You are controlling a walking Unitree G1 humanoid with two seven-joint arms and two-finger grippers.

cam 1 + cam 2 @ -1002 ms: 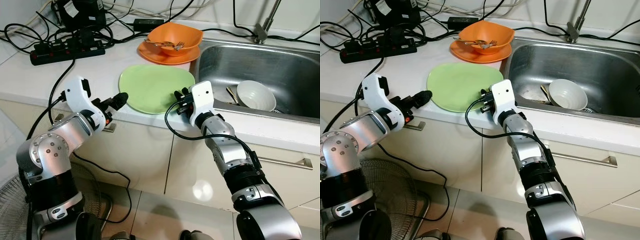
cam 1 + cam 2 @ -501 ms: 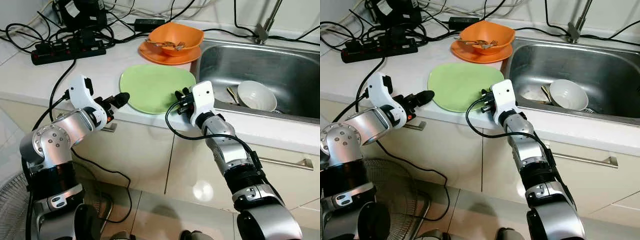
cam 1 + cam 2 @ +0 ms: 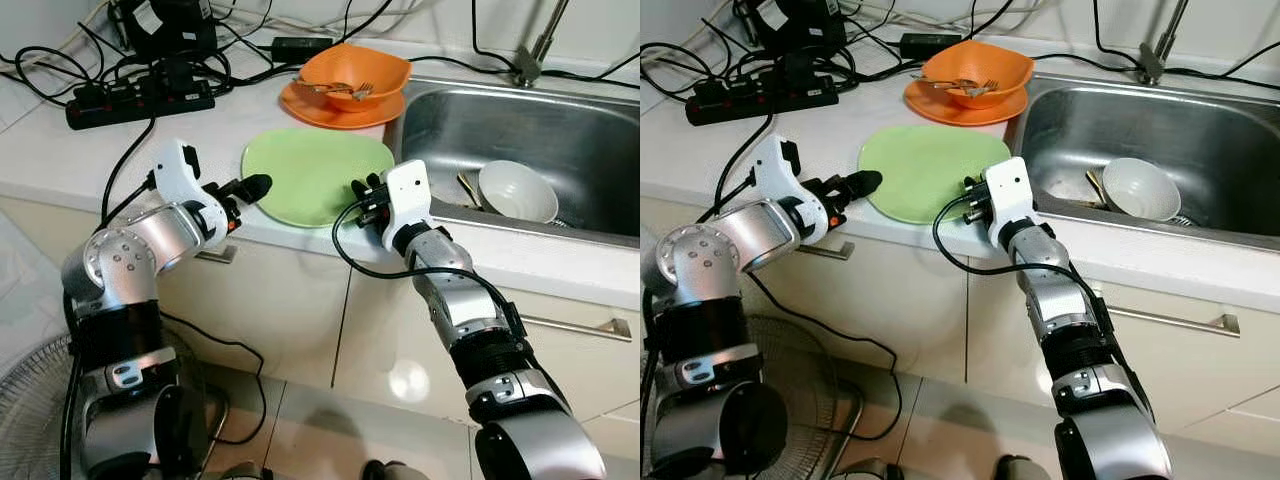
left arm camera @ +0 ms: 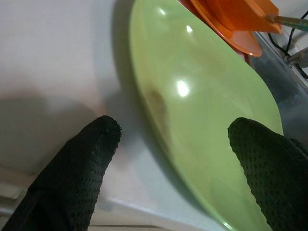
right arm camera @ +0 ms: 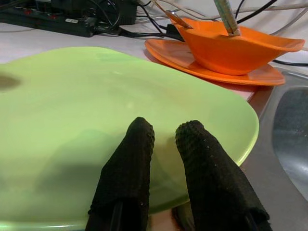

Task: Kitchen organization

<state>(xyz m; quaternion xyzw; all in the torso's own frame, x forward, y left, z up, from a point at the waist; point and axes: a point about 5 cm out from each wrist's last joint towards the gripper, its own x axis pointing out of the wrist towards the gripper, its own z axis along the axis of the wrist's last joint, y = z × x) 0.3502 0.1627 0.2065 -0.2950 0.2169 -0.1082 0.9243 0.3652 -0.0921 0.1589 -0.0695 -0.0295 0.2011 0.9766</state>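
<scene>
Green plate (image 3: 315, 172) flat on the counter (image 3: 90, 150) beside the sink (image 3: 520, 130); left gripper (image 3: 250, 187) now nearer its rim, fingers spread; right gripper (image 5: 163, 144) unmoved over the near edge, fingers nearly together, gripping nothing

Tap (image 3: 535, 45) cut off at top edge; utensils behind white bowl (image 3: 517, 190) in sink (image 3: 600, 130) indistinct.

A plate (image 3: 315, 175) lies on the tabletop (image 3: 60, 150), a bowl on a dish (image 3: 352, 80) behind it, the sink (image 3: 520, 130) to its right.
</scene>
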